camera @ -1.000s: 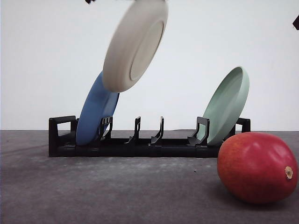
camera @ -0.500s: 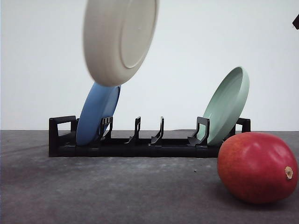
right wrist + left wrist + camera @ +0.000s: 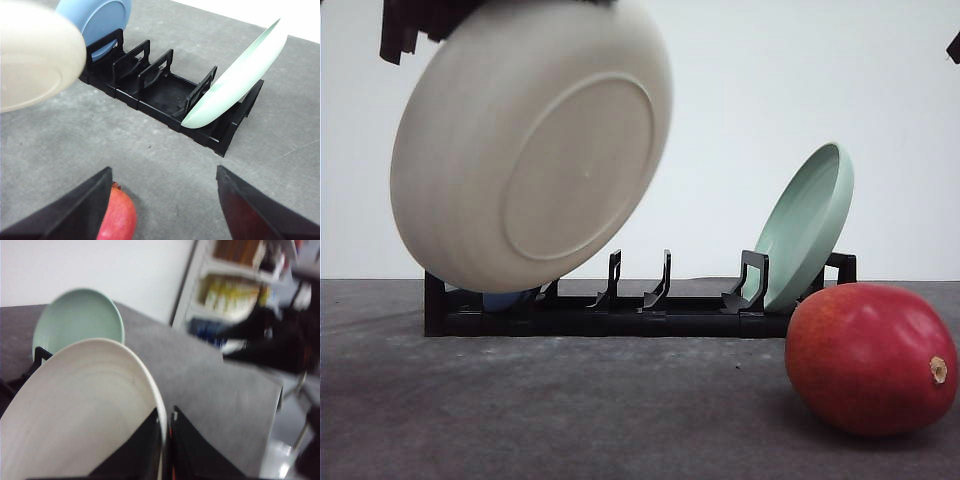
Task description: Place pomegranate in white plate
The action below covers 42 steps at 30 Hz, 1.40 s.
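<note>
Grey table (image 3: 570, 420), plain white wall behind. Pomegranate (image 3: 871, 358) nearest, at 4 o'clock in the front view, lying on the table with its stem nub facing right. In the right wrist view the right gripper (image 3: 162, 205) hangs above the table with jaws spread wide, holding nothing; pomegranate (image 3: 116, 220) just beside one finger. White plate (image 3: 532, 142) is in the air at 10 o'clock, tilted, underside to the camera, clear of the table. Left gripper (image 3: 165, 447) is clamped on its rim, one finger on each face. Farther back, black rack (image 3: 640, 305) with a green plate (image 3: 807, 225) leaning at its right end; blue plate (image 3: 97, 20) stands at the left end, behind the white plate.
</note>
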Motion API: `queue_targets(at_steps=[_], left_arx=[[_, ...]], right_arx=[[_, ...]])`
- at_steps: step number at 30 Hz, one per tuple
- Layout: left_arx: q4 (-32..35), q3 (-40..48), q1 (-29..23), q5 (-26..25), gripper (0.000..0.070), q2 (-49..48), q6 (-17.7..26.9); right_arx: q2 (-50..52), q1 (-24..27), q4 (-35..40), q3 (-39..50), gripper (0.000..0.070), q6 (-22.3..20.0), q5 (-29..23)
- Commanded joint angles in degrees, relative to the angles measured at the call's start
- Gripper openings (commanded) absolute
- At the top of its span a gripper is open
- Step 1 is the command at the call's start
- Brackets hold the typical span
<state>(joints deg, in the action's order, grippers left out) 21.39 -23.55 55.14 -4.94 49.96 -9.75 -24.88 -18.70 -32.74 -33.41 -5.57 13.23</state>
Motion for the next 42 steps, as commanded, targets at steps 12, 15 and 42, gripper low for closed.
queue_targets(at_steps=[12,15,42], left_arx=[[-4.7,-0.4,6.4,0.8,0.0009,11.4,26.1],[-4.7,-0.4,7.8,4.2,0.0009,15.4,29.3],[-1.1,-0.7,8.2,6.4,0.0406,22.7,6.6]], right_arx=[[-0.1,-0.3,0.5,-0.9,0.0421,0.6,-0.2],[-0.1,-0.3,0.5,-0.9,0.0421,0.6,-0.2],[-0.1,-0.3,0.6,-0.9,0.0422,0.6,-0.2]])
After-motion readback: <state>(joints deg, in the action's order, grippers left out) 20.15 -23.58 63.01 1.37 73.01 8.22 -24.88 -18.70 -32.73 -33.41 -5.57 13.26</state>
